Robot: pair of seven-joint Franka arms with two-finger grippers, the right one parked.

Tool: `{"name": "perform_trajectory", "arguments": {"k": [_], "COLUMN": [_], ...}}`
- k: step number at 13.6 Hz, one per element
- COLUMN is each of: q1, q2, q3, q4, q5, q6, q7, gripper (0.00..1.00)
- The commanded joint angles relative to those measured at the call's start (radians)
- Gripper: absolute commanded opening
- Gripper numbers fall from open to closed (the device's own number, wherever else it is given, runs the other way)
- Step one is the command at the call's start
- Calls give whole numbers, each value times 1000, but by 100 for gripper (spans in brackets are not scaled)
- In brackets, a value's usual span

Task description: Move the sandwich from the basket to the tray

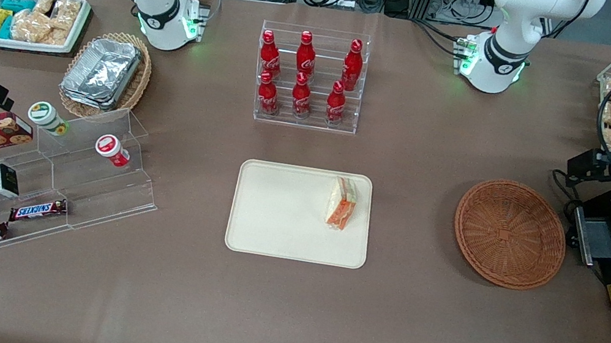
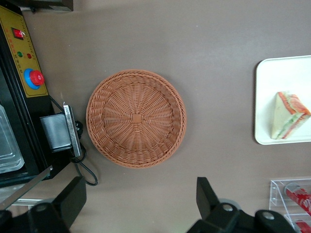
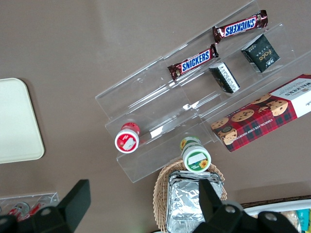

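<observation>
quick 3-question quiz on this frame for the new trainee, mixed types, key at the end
1. True or false: the sandwich lies on the tray.
2. What does the basket hold? A) the sandwich B) foil containers C) nothing
3. Fill in: in the left wrist view the gripper hangs above the table beside the basket with its fingers ____.

Key
1. True. It sits at the tray's end nearest the basket.
2. C. The wicker bottom shows bare in both the front and left wrist views.
3. Open. The two fingers stand wide apart with nothing between them.

Open pincer [image 2: 138, 204] above basket [image 2: 136, 118]
</observation>
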Motion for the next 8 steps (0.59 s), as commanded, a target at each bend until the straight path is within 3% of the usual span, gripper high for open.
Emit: {"name": "perform_trajectory", "arguments": {"k": [1,8], "q1": [-9,-15], "q2": [-34,-51], "q3": [16,24], "q4": [-2,-4], "q5": [-21,-9], "q6": [-29,-44], "q7": [12,5], "gripper": [100,100]}}
